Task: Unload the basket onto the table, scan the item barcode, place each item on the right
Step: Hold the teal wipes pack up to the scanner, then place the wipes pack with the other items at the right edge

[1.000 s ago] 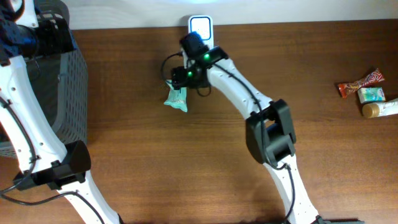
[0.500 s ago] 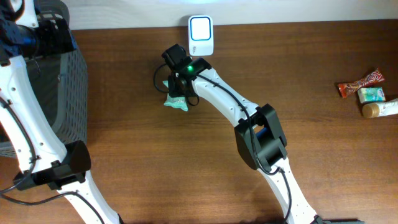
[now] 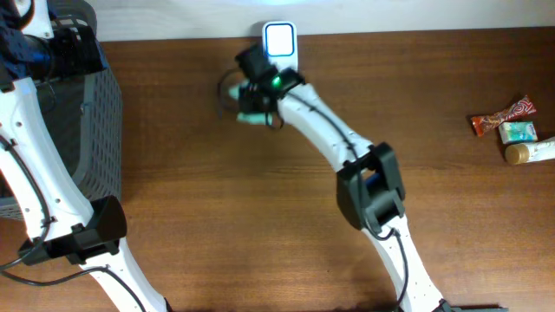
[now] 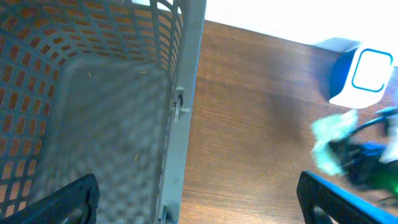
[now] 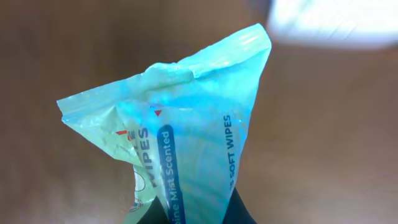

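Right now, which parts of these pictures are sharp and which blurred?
Right wrist view: the wipes packet is sharp, print readable; the table behind is out of focus, with a washed-out white patch top right. Left wrist view: the basket is fairly clear, the packet at the right edge smeared. Overhead view: sharp, except blur around the right hand.

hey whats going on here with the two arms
The right end effector is shut on a teal soft wipes packet and holds it close to the white barcode scanner at the table's far edge. The left end effector hangs open over the grey basket, holding nothing. A few other small items lie at the table's right side, away from both arms.
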